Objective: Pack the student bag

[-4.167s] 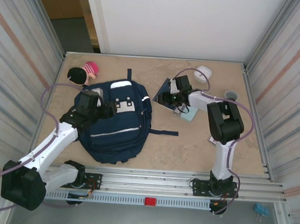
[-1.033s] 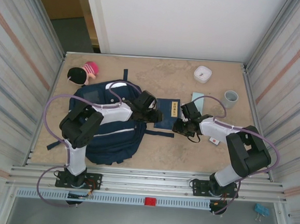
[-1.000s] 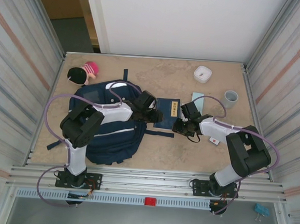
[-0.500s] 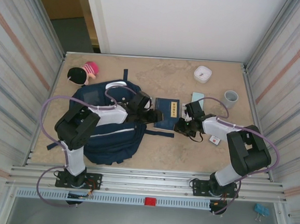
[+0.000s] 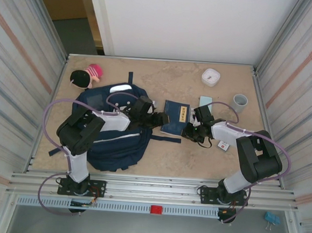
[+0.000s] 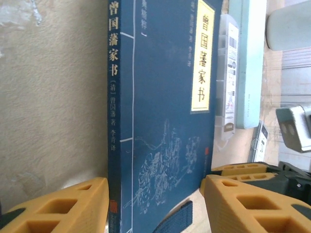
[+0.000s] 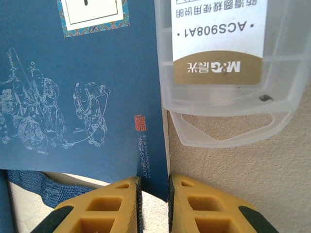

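Student bag [image 5: 116,140] flat; book [image 5: 173,118] outside, beside it; left tool [image 6: 153,189] wide; right tool [image 7: 154,187] pinching book corner.

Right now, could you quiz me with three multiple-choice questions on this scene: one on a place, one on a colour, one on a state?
1. Where is the book?
A inside the backpack
B between left gripper and right gripper
C by the doll

2. Its cover colour?
A red
B dark blue
C yellow

3. Left gripper's jaws?
A open
B shut
C gripping a cup

Answers:
1. B, one gripper is on each side of it.
2. B, the cover shows dark blue.
3. A, its fingers stand wide apart.
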Robot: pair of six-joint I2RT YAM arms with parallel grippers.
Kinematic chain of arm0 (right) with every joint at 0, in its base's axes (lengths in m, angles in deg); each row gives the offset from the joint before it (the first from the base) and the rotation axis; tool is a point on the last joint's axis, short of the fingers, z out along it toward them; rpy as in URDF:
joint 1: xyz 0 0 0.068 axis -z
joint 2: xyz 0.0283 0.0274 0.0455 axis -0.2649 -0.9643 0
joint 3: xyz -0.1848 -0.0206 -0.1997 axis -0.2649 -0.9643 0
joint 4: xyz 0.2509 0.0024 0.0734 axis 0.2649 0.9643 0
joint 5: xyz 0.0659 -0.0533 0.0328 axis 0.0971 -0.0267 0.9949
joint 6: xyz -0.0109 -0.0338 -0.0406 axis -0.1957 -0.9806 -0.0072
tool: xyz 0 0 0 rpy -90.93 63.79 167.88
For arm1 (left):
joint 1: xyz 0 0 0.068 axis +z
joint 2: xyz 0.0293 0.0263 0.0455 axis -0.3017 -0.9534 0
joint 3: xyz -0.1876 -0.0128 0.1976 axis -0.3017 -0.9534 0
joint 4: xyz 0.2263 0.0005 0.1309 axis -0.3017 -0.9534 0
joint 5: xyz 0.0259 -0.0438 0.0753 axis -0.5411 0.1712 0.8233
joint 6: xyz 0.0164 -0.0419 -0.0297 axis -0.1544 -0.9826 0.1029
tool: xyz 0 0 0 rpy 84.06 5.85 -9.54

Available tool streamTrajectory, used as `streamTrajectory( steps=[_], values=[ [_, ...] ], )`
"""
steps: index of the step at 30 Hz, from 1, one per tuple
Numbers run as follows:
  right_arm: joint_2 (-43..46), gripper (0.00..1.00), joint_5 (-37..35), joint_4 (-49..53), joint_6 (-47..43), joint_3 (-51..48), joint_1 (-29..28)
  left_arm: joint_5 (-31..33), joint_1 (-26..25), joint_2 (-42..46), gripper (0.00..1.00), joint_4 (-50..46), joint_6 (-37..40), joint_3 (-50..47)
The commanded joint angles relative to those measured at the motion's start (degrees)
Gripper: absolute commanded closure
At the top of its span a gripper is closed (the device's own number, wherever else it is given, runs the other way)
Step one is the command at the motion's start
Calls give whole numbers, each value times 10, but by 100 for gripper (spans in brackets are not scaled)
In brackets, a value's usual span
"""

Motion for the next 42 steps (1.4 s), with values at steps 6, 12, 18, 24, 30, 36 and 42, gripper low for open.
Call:
streamTrajectory(
  steps=[6,12,18,24,30,36,42],
  values=[
    [-47,81,3,26,9,1,-16,-95,-21,-43,47,74,-58,3],
    [-46,82,-2,37,9,4,-19,-73,-21,-23,52,9,-10,18],
    [17,73,-3,36,2,8,-18,10,-32,19,85,-70,45,30],
    [152,56,-16,49,-18,17,-12,61,-35,96,98,-81,102,10],
    [322,40,-29,36,-70,-5,4,35,-42,209,98,29,189,-55],
    [477,20,28,-37,-91,-51,28,-65,-41,312,97,174,216,-132],
    [519,12,157,-138,-63,-88,55,-159,-43,348,97,244,188,-148]
  ],
)
